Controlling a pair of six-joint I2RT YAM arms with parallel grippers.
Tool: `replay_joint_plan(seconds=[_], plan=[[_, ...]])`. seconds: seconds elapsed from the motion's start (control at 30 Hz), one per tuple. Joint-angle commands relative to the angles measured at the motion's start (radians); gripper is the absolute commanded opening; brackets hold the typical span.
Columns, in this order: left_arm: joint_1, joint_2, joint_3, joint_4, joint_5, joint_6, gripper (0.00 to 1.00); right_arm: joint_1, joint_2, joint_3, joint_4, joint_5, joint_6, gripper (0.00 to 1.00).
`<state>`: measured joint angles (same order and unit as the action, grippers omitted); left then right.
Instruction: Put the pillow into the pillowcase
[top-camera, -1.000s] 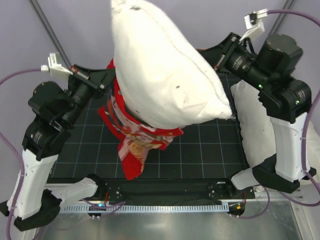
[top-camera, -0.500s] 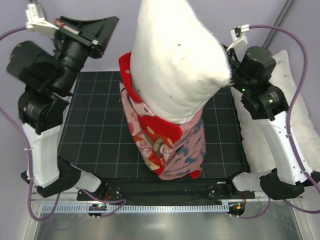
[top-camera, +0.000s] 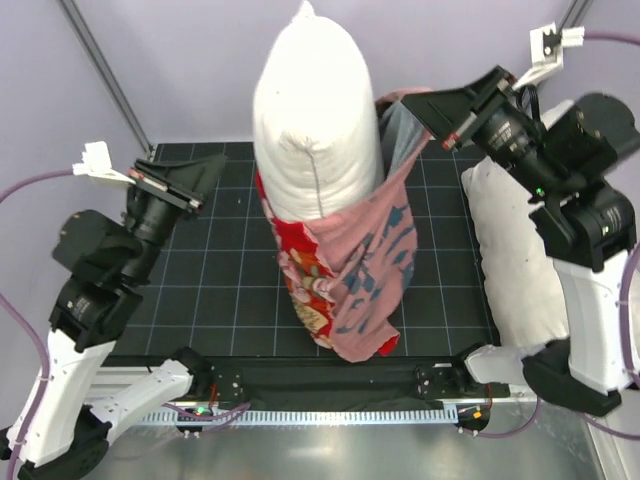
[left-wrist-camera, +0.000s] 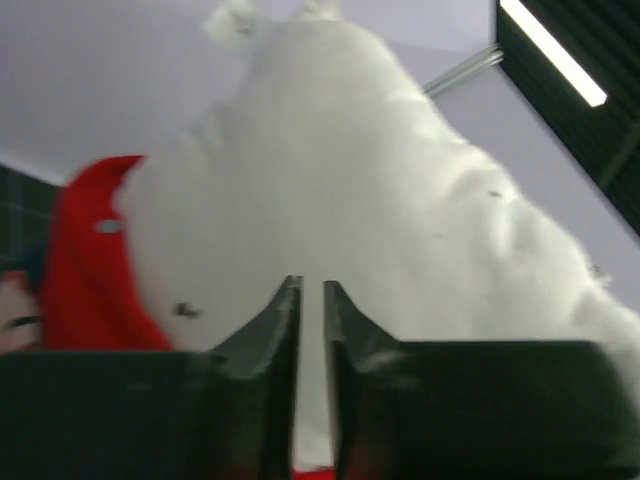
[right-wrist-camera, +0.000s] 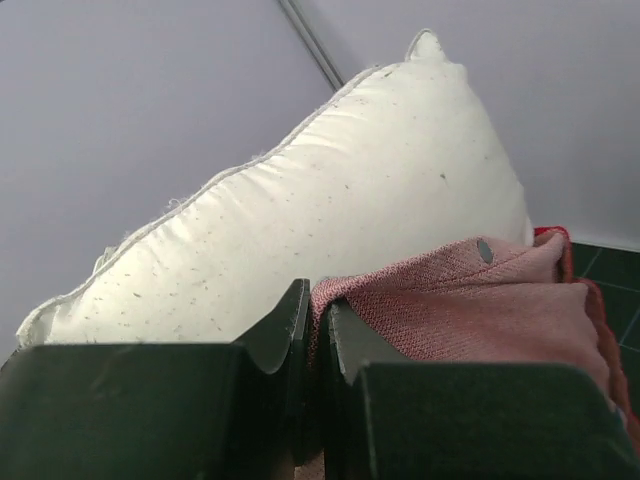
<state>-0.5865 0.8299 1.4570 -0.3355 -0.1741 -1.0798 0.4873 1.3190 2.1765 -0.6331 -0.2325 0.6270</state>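
The white pillow (top-camera: 315, 130) stands on end in the middle of the mat, its lower part inside the pillowcase (top-camera: 370, 270). The case shows red print on the left and faded pink reverse on the right. My right gripper (top-camera: 425, 108) is raised at the upper right, shut on the pink rim of the pillowcase (right-wrist-camera: 470, 300) and pulling it taut beside the pillow (right-wrist-camera: 300, 220). My left gripper (top-camera: 205, 178) hangs apart to the left of the case. In the left wrist view its jaws (left-wrist-camera: 311, 285) stand a narrow slit open with nothing between them, facing the pillow (left-wrist-camera: 350, 180) and the red cloth (left-wrist-camera: 85, 260).
A larger white pillow (top-camera: 515, 260) lies along the right edge, partly under the right arm. The black grid mat (top-camera: 210, 290) covers the table. A metal rail (top-camera: 330, 415) runs along the near edge, and a slanted pole (top-camera: 105, 75) stands at the back left.
My left gripper let go of the pillowcase, parted its jaws slightly and moved a little to the left. The right gripper lifted the case's rim up and right, and the pillow stands more upright.
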Motion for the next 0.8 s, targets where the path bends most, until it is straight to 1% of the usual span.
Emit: replay_joint_plan(seconds=[0.0, 0.03, 0.07, 0.1, 0.17, 0.2, 0.23, 0.27, 0.3, 0.37, 0.43, 0.6, 0.67, 0.77], plan=[[0.004, -0.113, -0.119, -0.065, -0.115, 0.115, 0.31, -0.007, -0.158, -0.226, 0.226, 0.027, -0.026, 0.04], [0.004, -0.142, -0.183, -0.063, -0.158, 0.129, 0.4, -0.007, -0.199, -0.394, 0.277, 0.028, -0.018, 0.04], [0.004, -0.179, -0.205, -0.06, -0.174, 0.142, 0.48, -0.009, -0.226, -0.455, 0.335, 0.027, -0.012, 0.04], [0.004, -0.192, -0.214, -0.065, -0.182, 0.176, 0.61, -0.007, -0.26, -0.528, 0.343, 0.024, -0.01, 0.04], [0.004, -0.192, -0.221, -0.091, -0.168, 0.205, 0.68, -0.007, -0.279, -0.575, 0.336, 0.021, -0.012, 0.04], [0.004, -0.177, -0.221, -0.103, -0.159, 0.213, 0.74, -0.007, -0.293, -0.621, 0.332, 0.022, -0.012, 0.04], [0.004, -0.167, -0.224, -0.108, -0.142, 0.213, 0.77, -0.007, -0.319, -0.645, 0.328, 0.027, -0.015, 0.04], [0.004, -0.155, -0.234, -0.106, -0.104, 0.213, 0.82, -0.007, -0.337, -0.668, 0.325, 0.048, -0.018, 0.04], [0.004, -0.132, -0.242, -0.106, -0.082, 0.213, 0.84, -0.007, -0.355, -0.717, 0.322, 0.068, -0.021, 0.04], [0.004, -0.101, -0.26, -0.099, -0.036, 0.204, 0.89, -0.007, -0.412, -0.753, 0.303, 0.131, -0.038, 0.04], [0.004, -0.045, -0.262, -0.083, -0.01, 0.204, 0.9, -0.007, -0.449, -0.782, 0.279, 0.148, -0.055, 0.04], [0.004, 0.054, -0.256, -0.068, 0.093, 0.193, 0.89, -0.007, -0.471, -0.799, 0.242, 0.162, -0.075, 0.04], [0.004, 0.075, -0.267, -0.08, 0.096, 0.187, 0.89, -0.007, -0.484, -0.799, 0.227, 0.171, -0.081, 0.04], [0.004, 0.065, -0.31, -0.091, 0.058, 0.189, 0.91, -0.007, -0.498, -0.797, 0.213, 0.174, -0.089, 0.04]])
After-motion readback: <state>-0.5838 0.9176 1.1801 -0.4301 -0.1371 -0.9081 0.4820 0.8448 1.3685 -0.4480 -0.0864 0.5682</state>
